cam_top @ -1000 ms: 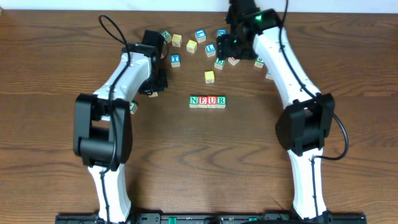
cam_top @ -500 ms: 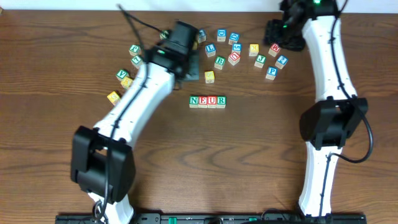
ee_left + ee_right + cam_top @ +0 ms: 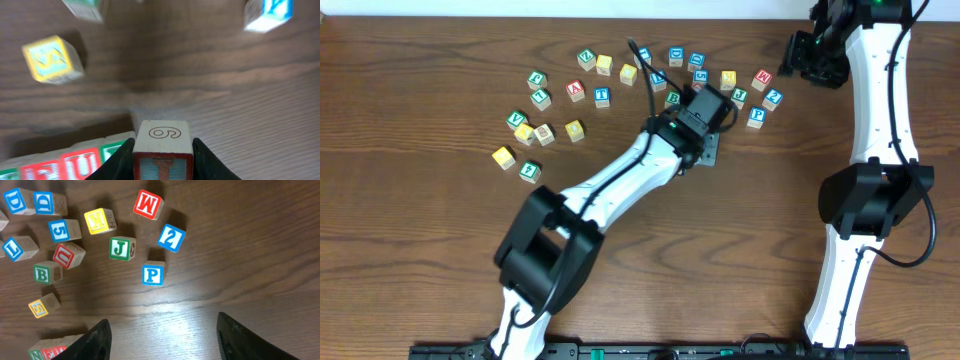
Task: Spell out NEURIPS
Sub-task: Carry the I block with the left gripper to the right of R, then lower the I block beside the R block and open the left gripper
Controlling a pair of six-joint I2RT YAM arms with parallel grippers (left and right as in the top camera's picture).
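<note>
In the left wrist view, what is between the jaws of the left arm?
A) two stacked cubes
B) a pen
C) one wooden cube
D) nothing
C: a single wooden cube, with an outlined 6 or 9 on its top face, sits between the two dark jaws.

Red M cube (image 3: 148, 204), blue 2 cube (image 3: 171, 237), blue P cube (image 3: 152, 274), green J cube (image 3: 121, 248), 6 or 9 atop claw-held cube (image 3: 163, 137)

- Dark wooden table (image 3: 410, 260).
- Lettered cubes (image 3: 575, 129) scattered over its far part.
- Blue P cube (image 3: 152, 274) near green J cube (image 3: 121, 248), not touching.
</note>
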